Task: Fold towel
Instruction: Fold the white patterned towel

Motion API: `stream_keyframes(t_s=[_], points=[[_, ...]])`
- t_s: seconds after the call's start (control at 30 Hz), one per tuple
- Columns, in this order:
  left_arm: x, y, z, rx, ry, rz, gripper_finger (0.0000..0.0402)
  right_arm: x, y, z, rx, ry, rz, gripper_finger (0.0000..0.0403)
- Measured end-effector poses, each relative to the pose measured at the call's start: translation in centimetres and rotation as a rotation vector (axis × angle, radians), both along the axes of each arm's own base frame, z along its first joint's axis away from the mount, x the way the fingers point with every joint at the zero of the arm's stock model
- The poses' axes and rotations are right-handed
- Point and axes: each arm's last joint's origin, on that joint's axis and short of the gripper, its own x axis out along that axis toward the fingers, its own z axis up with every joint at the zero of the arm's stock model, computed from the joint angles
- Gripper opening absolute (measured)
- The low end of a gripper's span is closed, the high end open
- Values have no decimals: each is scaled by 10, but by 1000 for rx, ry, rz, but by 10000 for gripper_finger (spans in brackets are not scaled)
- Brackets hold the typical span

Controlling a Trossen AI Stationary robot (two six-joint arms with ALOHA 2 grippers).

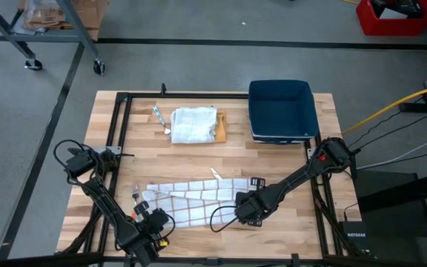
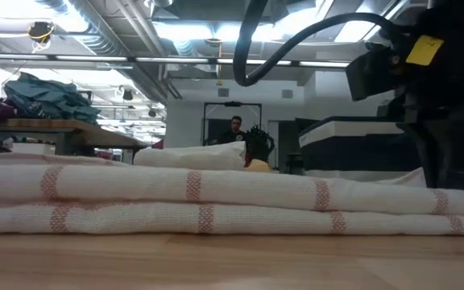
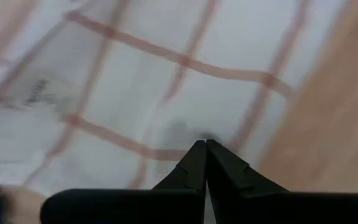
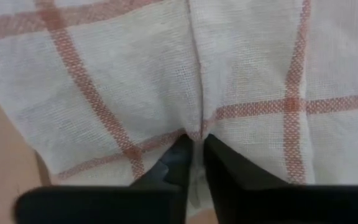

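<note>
Your left pincer (image 1: 153, 220) is clenched at the towel's (image 1: 199, 199) near-left edge, your right pincer (image 4: 194, 146) is slightly open over its right edge, bare tabletop (image 1: 288, 163) beyond.

The floor (image 1: 199, 63) is grey. A red bin (image 1: 394, 16) sits far off in a corner. Long ceiling lights (image 2: 192, 31) shine bright (a person (image 2: 234, 129) stands way back by a doorway).
</note>
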Motion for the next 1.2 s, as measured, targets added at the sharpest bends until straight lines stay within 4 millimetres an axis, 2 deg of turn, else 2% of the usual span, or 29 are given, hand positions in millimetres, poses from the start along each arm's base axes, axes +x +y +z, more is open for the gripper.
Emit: stream_keyframes(t_s=[0.2, 0.33, 0.6, 1.2], points=[[1, -7, -5, -44, 36, -71, 1, -1, -1, 0, -12, 3, -21, 133], [2, -10, -13, -55, 63, -72, 3, -1, -1, 0, -14, 11, -21, 154], [1, -14, -25, -58, 103, -78, 3, 1, 2, 14, -18, 79, 28, 146], [1, -15, -27, -64, 112, -78, 4, -1, -1, 11, -93, 107, 57, 141]])
